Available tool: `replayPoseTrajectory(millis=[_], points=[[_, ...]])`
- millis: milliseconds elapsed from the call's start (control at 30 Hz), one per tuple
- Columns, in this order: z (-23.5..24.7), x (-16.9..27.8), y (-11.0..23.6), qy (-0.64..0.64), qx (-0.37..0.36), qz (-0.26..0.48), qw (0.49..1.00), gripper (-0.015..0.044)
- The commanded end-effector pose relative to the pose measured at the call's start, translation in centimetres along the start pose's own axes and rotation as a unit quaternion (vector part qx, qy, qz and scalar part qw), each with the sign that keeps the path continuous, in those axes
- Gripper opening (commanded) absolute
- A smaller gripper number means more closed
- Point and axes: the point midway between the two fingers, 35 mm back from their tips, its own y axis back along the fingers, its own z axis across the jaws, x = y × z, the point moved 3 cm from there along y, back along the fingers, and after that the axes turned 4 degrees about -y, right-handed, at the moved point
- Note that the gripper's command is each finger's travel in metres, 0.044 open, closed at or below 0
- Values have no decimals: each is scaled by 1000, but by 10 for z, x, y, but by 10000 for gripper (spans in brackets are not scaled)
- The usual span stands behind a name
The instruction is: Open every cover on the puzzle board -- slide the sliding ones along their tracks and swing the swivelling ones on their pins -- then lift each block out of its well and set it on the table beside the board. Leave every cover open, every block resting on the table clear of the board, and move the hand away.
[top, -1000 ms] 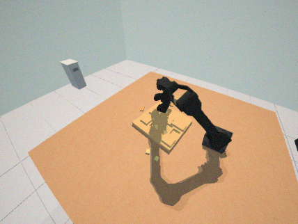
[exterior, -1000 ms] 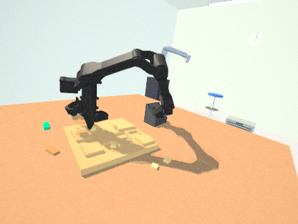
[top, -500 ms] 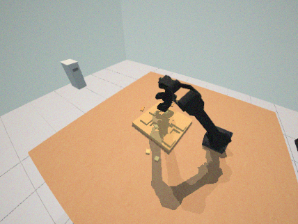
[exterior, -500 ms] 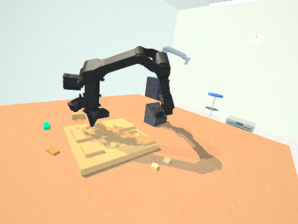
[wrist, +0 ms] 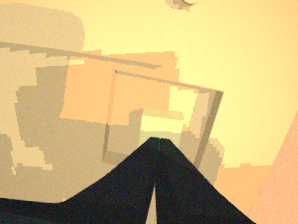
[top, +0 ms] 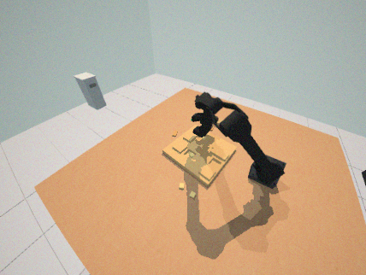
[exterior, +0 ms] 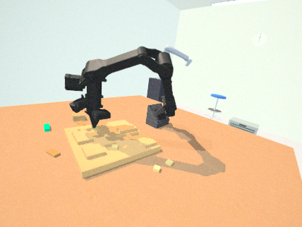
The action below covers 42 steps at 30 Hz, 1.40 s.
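The tan puzzle board (top: 185,165) (exterior: 106,170) lies flat on the orange table. Raised covers (exterior: 94,151) (exterior: 148,142) sit on its top. My gripper (top: 200,133) (exterior: 95,125) (wrist: 158,147) is shut and empty; its tip points down just above the board's far left corner. In the wrist view a square well outline (wrist: 214,119) lies right under the fingertips, with an orange patch (wrist: 93,92) across its left part. Two pale blocks (top: 181,185) (top: 192,195) (exterior: 169,162) (exterior: 156,168) rest on the table in front of the board. A green block (exterior: 46,127) and an orange block (exterior: 53,152) lie left of it.
The arm's base (top: 267,171) (exterior: 156,118) stands on the table behind the board. Another small orange piece (top: 174,133) (exterior: 80,123) lies by the board's far edge. A grey box (top: 90,90) stands on the tiled floor far off the table.
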Motion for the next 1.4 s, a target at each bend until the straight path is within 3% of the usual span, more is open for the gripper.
replayPoseTrajectory(millis=[0,1367], points=[[0,1,0,-3,2,2,1000,0],[0,-3,-15,-3,1,2,1000,0]])
